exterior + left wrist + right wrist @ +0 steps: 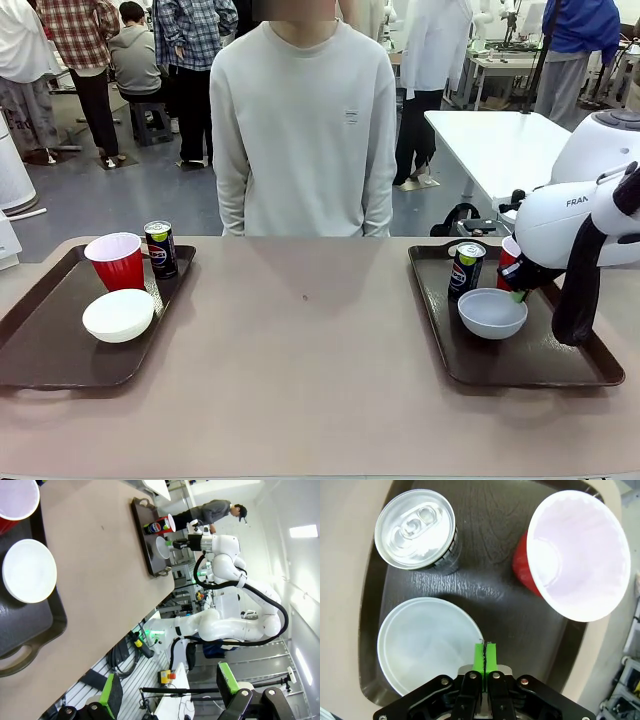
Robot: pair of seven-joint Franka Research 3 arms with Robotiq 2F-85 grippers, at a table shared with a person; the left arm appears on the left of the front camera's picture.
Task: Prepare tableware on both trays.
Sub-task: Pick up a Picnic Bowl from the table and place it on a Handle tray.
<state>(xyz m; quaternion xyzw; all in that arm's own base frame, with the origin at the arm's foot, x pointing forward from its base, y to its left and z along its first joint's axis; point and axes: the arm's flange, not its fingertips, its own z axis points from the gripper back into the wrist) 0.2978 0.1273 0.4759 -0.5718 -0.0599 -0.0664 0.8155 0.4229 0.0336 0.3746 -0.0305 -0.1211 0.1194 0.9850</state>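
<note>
My left pincer (170, 692) hangs wide open, well back from the left tray (40, 350) with its cup (115, 260), can (159, 248) and bowl (118, 314). My right pincer (484, 655) is pinched closed on the bowl's rim, just over the right tray (485, 595): can (415, 530) and cup (577, 555) beyond. Light, slick stuff, I'd guess; I'd take rims, or the can's sides.
</note>
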